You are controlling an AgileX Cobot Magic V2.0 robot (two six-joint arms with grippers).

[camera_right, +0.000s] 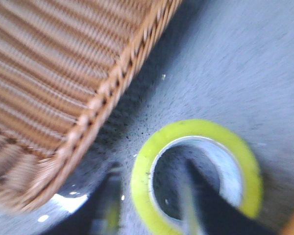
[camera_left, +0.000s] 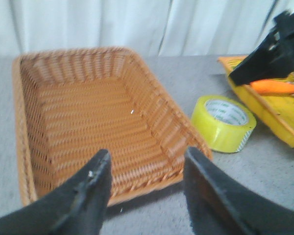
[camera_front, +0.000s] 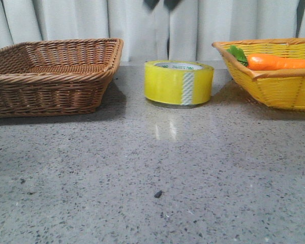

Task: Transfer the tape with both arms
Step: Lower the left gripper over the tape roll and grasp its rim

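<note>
**benchrat:** So the layout, biggest first: speckled grey tabletop, brown wicker basket on the far left, yellow basket on the far right with a carrot in it, and the tape lying flat on the tabletop between the two, touching neither.

**servo_sam:** Which arm goes in first, you reckon?

**benchrat:** The right one, I'd say. The right wrist view is blurry, but the right claw sits just over the roll with its fingers spread: one looks lined up with the core hole, the other outside the yellow wall on the brown-basket side. I can't tell whether it's touching yet.

**servo_sam:** Tips for the grab?

**benchrat:** Keep one finger inside the core and one outside, come straight down, and pinch the wall squarely so the roll doesn't skate. Leave the far side of the ring free for the other arm.

**servo_sam:** And the left?

**benchrat:** The left claw is spread too, holding nothing, hanging near the brown basket's near edge, well apart from the tape.
</note>
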